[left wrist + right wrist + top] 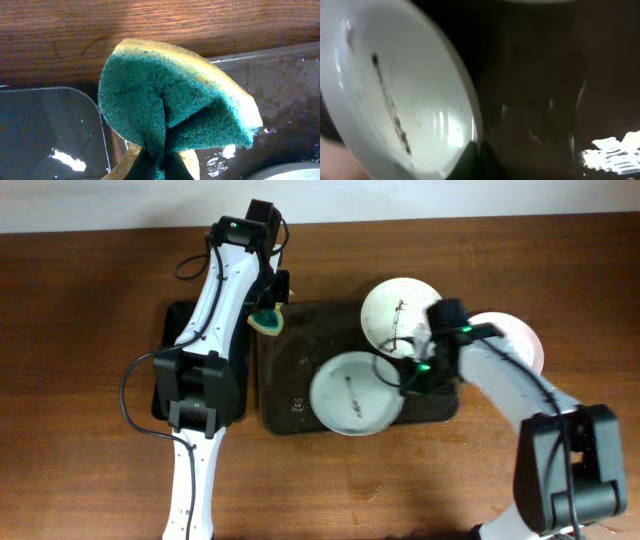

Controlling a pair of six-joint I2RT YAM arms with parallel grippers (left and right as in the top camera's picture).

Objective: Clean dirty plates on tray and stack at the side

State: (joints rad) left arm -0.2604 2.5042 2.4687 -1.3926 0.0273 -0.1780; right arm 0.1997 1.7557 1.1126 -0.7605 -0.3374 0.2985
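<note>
A dark tray (290,395) holds two dirty white plates: a front plate (350,395) and a back plate (392,310) at the tray's far right corner. A third white plate (522,338) lies on the table to the right, partly hidden by my right arm. My right gripper (410,375) is shut on the front plate's right rim; in the right wrist view the fingers (481,160) pinch the plate (395,95), which has a dark streak. My left gripper (270,308) is shut on a green-and-yellow sponge (268,322) (170,100) above the tray's far left corner, with its fingers (160,167) low in the left wrist view.
A second black tray (172,360) lies left of the main tray, mostly under my left arm; it also shows in the left wrist view (45,130). Brown wooden table (90,380) surrounds everything. A pale wall edge runs along the back.
</note>
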